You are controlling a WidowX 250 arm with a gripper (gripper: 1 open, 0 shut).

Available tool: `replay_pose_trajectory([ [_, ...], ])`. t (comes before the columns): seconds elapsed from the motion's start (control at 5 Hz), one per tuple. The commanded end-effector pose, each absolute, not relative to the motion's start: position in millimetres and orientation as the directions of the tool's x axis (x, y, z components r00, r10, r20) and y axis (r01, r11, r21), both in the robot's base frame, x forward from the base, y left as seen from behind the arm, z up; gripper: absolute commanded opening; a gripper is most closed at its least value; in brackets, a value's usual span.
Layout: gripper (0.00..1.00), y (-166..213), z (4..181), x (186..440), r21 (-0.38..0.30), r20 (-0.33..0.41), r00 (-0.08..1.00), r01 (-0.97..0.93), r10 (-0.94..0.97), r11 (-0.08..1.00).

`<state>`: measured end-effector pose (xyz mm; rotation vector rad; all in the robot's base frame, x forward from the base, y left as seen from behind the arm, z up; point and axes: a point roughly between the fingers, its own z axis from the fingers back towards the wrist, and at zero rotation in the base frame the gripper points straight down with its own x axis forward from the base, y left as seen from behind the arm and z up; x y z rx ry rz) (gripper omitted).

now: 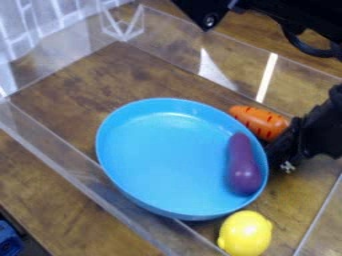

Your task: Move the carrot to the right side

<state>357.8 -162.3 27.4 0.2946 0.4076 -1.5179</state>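
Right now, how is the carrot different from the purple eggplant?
The carrot is orange with dark stripes; the eggplant is plain purple. The carrot looks short and stubby, while the eggplant is longer and slimmer. The eggplant lies inside the blue plate; the carrot sits at the plate's right rim, next to the gripper. Both are lying down.

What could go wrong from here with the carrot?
The gripper sits tight against the carrot, right at the blue plate rim; whether it actually holds it is unclear, so the carrot may slip. Dragging could also shove the plate, rolling the eggplant toward the lemon.
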Motion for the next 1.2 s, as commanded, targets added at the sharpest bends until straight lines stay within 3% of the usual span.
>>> replay_pose_trajectory([
  [0.0,1.00,-184,41.8,356,-0.025,-0.405,-0.054,0.999,-0.913,-0.048],
  [0.2,0.00,-184,35.2,341,-0.034,-0.393,-0.012,0.999,-0.919,0.002],
  [0.4,0.00,-185,32.8,329,-0.046,-0.393,0.024,0.998,-0.919,0.046],
  [0.6,1.00,-188,32.3,321,-0.059,-0.394,0.071,0.993,-0.916,0.103],
  [0.8,0.00,-188,32.6,312,-0.069,-0.393,0.044,0.995,-0.919,0.077],
  [1.0,1.00,-187,33.7,305,-0.076,-0.392,0.017,0.996,-0.920,0.051],
])
